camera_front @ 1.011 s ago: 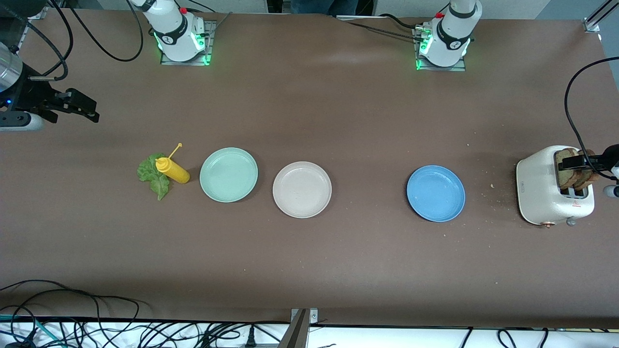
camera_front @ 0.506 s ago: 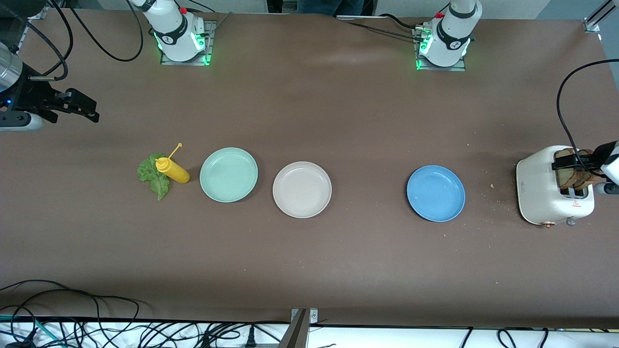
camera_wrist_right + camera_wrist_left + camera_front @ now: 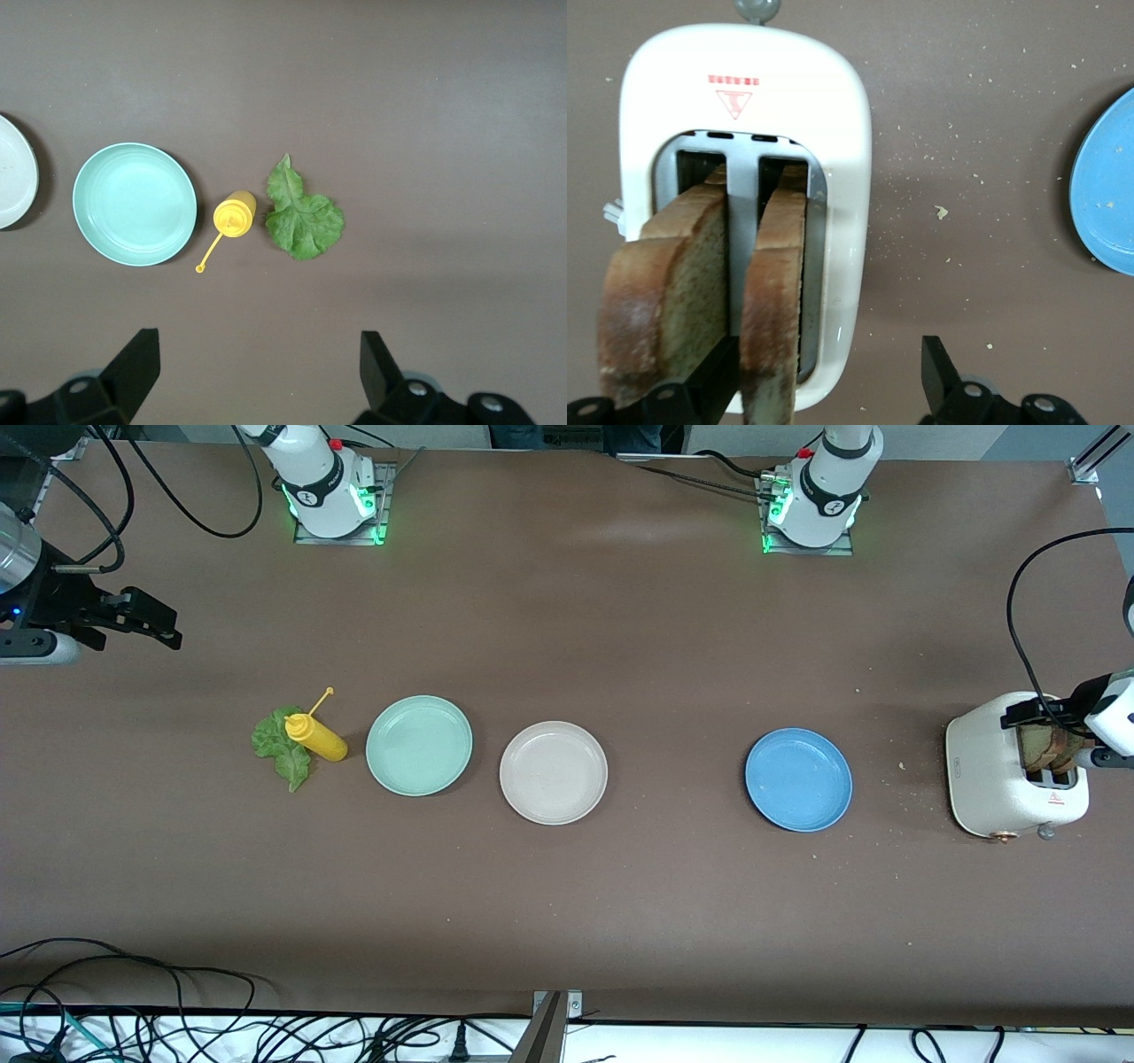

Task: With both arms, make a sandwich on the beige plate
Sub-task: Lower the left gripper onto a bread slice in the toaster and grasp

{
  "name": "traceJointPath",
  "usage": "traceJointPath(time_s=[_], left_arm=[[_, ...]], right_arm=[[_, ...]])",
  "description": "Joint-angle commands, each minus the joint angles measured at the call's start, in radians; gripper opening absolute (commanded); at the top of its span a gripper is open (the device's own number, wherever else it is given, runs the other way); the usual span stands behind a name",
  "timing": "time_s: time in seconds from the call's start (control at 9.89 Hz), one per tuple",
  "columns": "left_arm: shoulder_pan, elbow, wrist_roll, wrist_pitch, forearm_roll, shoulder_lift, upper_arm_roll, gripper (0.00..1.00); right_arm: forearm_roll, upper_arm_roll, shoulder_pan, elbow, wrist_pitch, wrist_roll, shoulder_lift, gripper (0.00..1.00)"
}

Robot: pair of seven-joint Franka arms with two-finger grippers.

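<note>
Jaws on your left gripper point(image 3: 824, 359) stand released, straddling one bread slice point(image 3: 775, 292) and the toaster point(image 3: 833, 106) wall, one finger between the two slices; nothing gripped yet. Right gripper point(image 3: 257, 350): jaws released, waiting over bare tabletop at the right arm's end. Beige plate point(image 3: 554, 772) sits empty mid-tabletop, toaster at its 3 o'clock, lettuce point(image 3: 282, 746) at its 9 o'clock. Risks, as I judge them: closing here could pinch the toaster wall with the bread and tip the toaster on lift. A hard squeeze could crumble the toast.
</note>
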Motion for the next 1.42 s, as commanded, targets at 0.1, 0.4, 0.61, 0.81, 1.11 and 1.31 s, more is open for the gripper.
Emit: traceJointPath(time_s=[0.1, 0.4, 0.61, 0.81, 1.11, 1.31], left_arm=[[0.016, -0.037, 0.079, 0.015, 0.036, -0.049, -0.008, 0.4], [0.024, -0.037, 0.082, 0.017, 0.073, -0.048, -0.008, 0.12], [0.033, -0.038, 0.083, 0.017, 0.077, -0.046, -0.01, 0.0], [0.033, -0.026, 0.105, 0.005, 0.077, -0.046, -0.013, 0.0], [0.022, 0.053, 0.135, -0.05, 0.054, -0.052, -0.027, 0.0], [0.022, 0.167, 0.155, -0.189, -0.004, -0.052, -0.079, 0.0]], right_arm=[[0.016, -0.003, -0.001, 0.006, -0.015, 0.008, -0.008, 1.0], [0.016, -0.003, -0.001, 0.006, -0.015, 0.008, -0.008, 1.0], [0.016, -0.003, -0.001, 0.006, -0.015, 0.008, -0.008, 1.0], [0.016, -0.006, -0.001, 0.005, -0.015, 0.008, -0.008, 1.0], [0.016, -0.006, -0.001, 0.005, -0.015, 0.008, -0.008, 1.0], [0.016, -0.006, -0.001, 0.006, -0.015, 0.008, -0.008, 1.0]])
